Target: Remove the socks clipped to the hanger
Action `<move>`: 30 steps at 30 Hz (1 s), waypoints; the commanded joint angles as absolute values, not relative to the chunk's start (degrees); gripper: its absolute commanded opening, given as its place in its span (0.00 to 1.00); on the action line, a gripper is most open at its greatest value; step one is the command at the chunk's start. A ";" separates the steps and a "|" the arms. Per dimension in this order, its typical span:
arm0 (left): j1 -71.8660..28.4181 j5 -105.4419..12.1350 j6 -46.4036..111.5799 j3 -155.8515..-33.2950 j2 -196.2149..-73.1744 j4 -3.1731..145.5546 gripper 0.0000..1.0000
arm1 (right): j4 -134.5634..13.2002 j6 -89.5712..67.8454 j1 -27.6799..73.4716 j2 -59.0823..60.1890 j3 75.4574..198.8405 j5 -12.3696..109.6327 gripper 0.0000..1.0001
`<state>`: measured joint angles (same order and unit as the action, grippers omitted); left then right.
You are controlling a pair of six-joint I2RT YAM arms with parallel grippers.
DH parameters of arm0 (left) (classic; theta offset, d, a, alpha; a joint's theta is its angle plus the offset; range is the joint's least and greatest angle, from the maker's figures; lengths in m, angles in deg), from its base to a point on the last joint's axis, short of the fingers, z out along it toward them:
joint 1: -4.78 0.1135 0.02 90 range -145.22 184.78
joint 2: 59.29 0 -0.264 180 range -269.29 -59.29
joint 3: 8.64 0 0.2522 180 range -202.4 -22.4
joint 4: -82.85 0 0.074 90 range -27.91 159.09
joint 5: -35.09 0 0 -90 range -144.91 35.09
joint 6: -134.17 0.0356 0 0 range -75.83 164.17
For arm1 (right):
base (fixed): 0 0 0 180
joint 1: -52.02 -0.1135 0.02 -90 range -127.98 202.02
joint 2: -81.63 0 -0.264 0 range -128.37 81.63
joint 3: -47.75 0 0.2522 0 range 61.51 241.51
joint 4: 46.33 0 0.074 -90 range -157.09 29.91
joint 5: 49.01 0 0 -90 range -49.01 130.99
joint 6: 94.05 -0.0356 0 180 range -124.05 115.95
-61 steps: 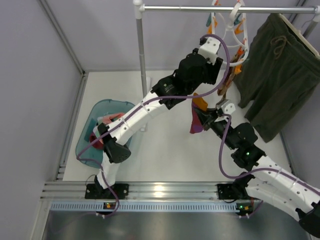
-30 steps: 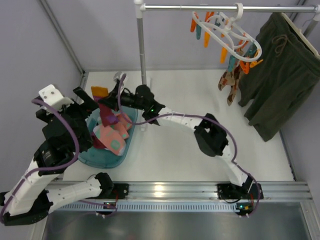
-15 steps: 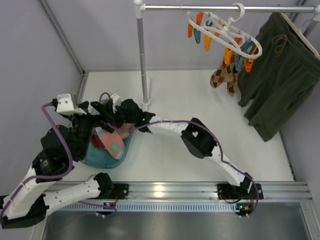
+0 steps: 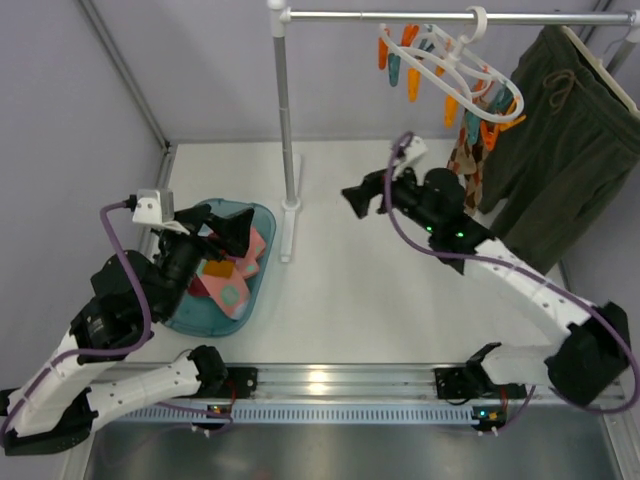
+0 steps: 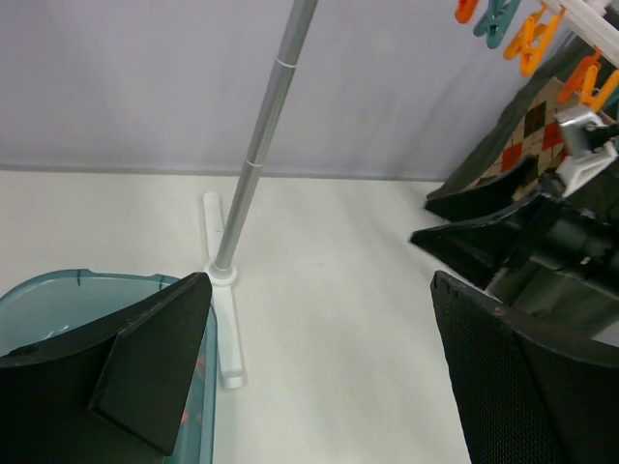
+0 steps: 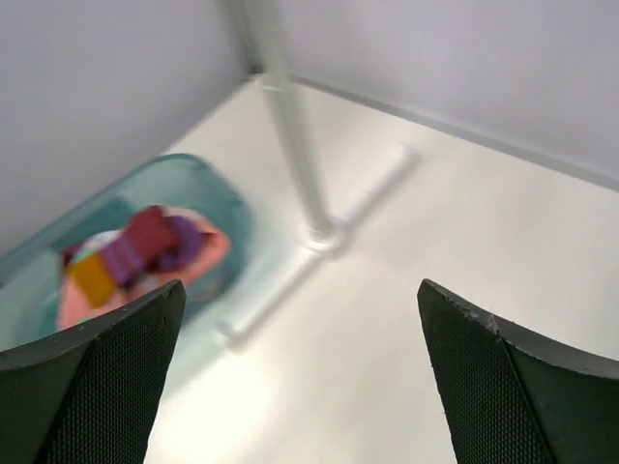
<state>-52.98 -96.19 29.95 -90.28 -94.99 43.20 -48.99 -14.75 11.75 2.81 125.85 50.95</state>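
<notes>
Top external view puts the white plastic oval clip hanger [image 4: 455,62] high at the back, hooked over the horizontal metal rail [image 4: 350,16] and tilted, just beside the large dark olive garment [image 4: 555,120]. The hanger looks light and rigid but free to swing on its hook, so a tug on a sock would probably drag the ring along. A steady downward pull should suit it better than a sideways one.

The one sock I can see clipped to it, a soft orange-brown argyle sock [image 4: 463,150], should be limp, nearly weightless and not at all fragile. The best hold is probably on the cloth just below its peg, where it is bunched and will not stretch far. The small orange and teal plastic clothespins [image 4: 412,82] dangle loosely and ought to let go under a firm pull.

The argyle sock hangs in brown, cream and dark diamonds from the ring's right end, between the right arm and the olive garment. The other small socks [image 4: 228,285], in pink, maroon and orange, lie heaped in the translucent teal plastic basin [image 4: 262,222].

The right gripper [image 4: 362,197] is spread wide and empty, left of the hanger. The left gripper [image 5: 319,367] is also splayed and holds nothing, above the basin.
</notes>
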 commanded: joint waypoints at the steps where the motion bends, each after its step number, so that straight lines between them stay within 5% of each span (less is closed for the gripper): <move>1: -52.88 -90.87 28.35 -89.03 -95.41 43.95 0.99 | -52.94 -14.86 20.16 16.10 115.32 43.28 0.99; 12: -52.88 -86.82 27.47 -86.57 -97.17 43.95 0.99 | -59.91 -15.91 48.74 33.37 106.61 43.19 0.96; 19: -52.88 -83.13 25.98 -83.93 -100.06 43.95 0.99 | -55.02 -18.89 62.28 31.81 107.30 48.71 0.78; 30: -52.88 -76.36 23.60 -83.05 -107.01 44.13 0.99 | -37.77 -18.11 63.71 18.10 114.77 63.58 0.63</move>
